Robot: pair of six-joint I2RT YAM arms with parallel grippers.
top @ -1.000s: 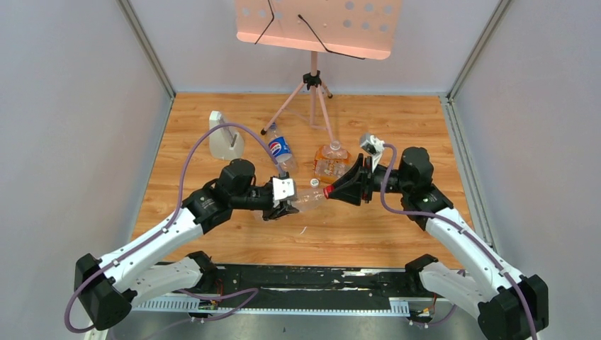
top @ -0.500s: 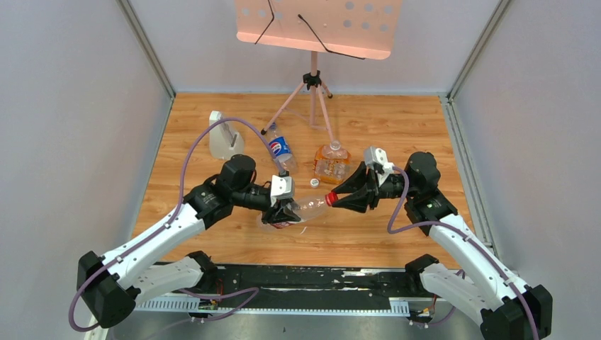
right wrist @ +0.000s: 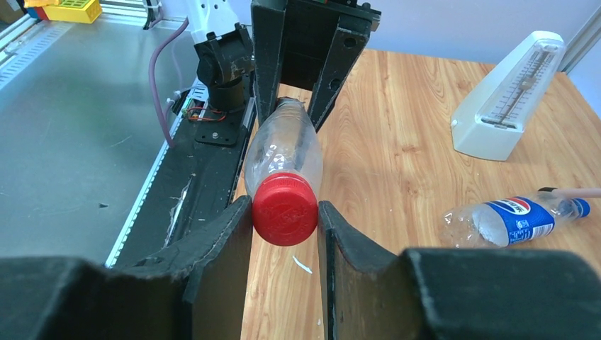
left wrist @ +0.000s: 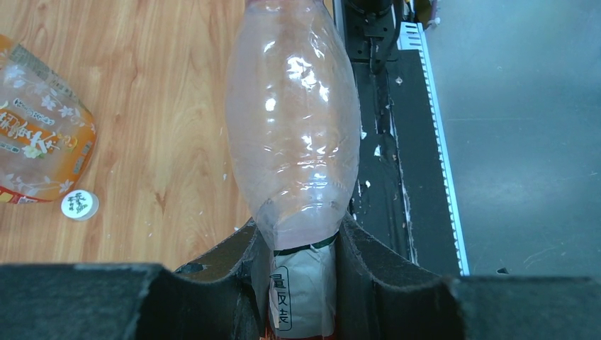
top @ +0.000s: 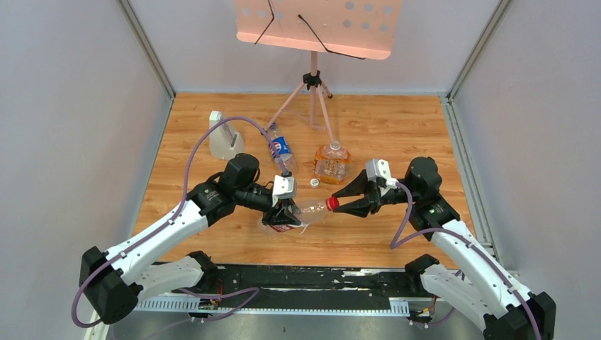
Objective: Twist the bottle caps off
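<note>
The left fingers (left wrist: pixel 361 262) are clamped tight on the label end of a clear bottle (top: pixel 310 208). They hold it on its side, up off the bench (top: pixel 383 127), near the middle. The bottle's red cap (right wrist: pixel 285 210) is on and points right. The right fingers (right wrist: pixel 227 241) meet it there, one on each side of the cap, pressed against it.

Farther back, the Pepsi bottle (top: pixel 281 150) lies flat on the bench, with its blue cap (right wrist: pixel 581 207) on the far end. Just right of it is the orange bottle (top: pixel 332 161) - I cannot tell if it stands or lies. A white cap (top: pixel 314 183) lies loose on the bench, just near of the orange bottle and apart from it.

A pale grey metronome (top: pixel 225 138) stands at the far left of the bench. A pink music stand (top: pixel 315 28) stands at the far edge - its legs come down between the Pepsi bottle and the orange bottle.
</note>
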